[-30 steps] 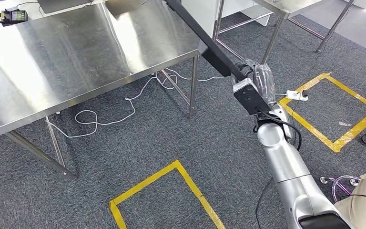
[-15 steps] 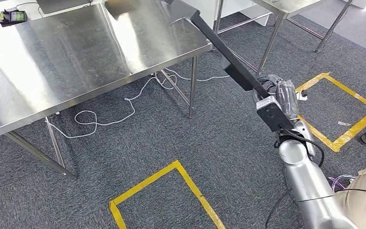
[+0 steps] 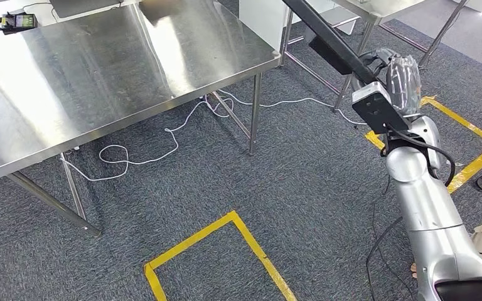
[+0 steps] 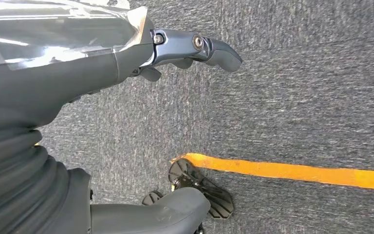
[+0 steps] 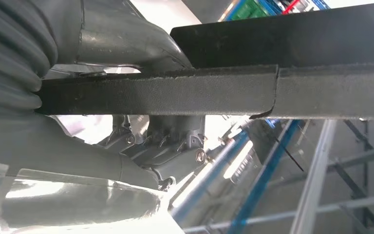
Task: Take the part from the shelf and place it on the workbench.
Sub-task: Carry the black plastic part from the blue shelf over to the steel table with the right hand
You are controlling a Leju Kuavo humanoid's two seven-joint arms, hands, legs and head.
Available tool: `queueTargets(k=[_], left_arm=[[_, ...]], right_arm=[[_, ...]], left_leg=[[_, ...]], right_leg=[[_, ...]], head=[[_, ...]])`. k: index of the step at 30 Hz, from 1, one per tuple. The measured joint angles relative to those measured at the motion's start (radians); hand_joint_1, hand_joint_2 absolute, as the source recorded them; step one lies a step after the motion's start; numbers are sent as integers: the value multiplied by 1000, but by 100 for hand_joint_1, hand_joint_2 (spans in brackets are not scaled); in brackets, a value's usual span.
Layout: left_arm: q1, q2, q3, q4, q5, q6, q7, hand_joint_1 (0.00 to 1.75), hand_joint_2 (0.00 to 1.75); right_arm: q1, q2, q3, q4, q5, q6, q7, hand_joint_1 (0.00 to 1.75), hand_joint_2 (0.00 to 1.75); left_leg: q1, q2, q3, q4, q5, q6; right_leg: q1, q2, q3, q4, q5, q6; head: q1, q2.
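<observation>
In the head view we see our right robot hand (image 3: 396, 74), wrapped in clear plastic, raised at the end of the silver arm and gripping a long flat black bar-shaped part (image 3: 332, 42) that slants up and away from it toward the picture's top. The shiny stainless-steel counter (image 3: 100, 69) lies well to the left of that robot hand, apart from the part. Yellow tape squares (image 3: 226, 226) mark the grey carpet below.

In the left wrist view our left robot hand (image 4: 175, 48) hangs over carpet, dark fingers (image 4: 214, 48) apart, holding nothing.

In the right wrist view the right robot hand (image 5: 141, 102) clamps the part (image 5: 185, 95) between thumb and fingers.
</observation>
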Motion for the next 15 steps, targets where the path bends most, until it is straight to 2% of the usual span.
queueTargets(k=[8, 12, 15], left_arm=[[0, -3, 0, 4, -8, 0, 25, 0, 175], [0, -5, 0, 6, -9, 0, 26, 0, 175], [0, -5, 0, 7, -13, -1, 27, 0, 175]], right_arm=[[-159, 3, 70, 36, -12, 22, 55, 175, 175], [-204, 12, 103, 60, -20, 22, 61, 175, 175], [-218, 20, 119, 74, -23, 20, 61, 175, 175]], left_leg=[[0, 0, 0, 0, 0, 0], [0, 0, 0, 0, 0, 0], [-2, 0, -4, 4, -5, 13]], right_leg=[[0, 1, 0, 0, 0, 0], [0, 0, 0, 0, 0, 0], [-12, -3, 2, -5, 2, 9]], head=[[0, 0], [0, 0], [-1, 0]])
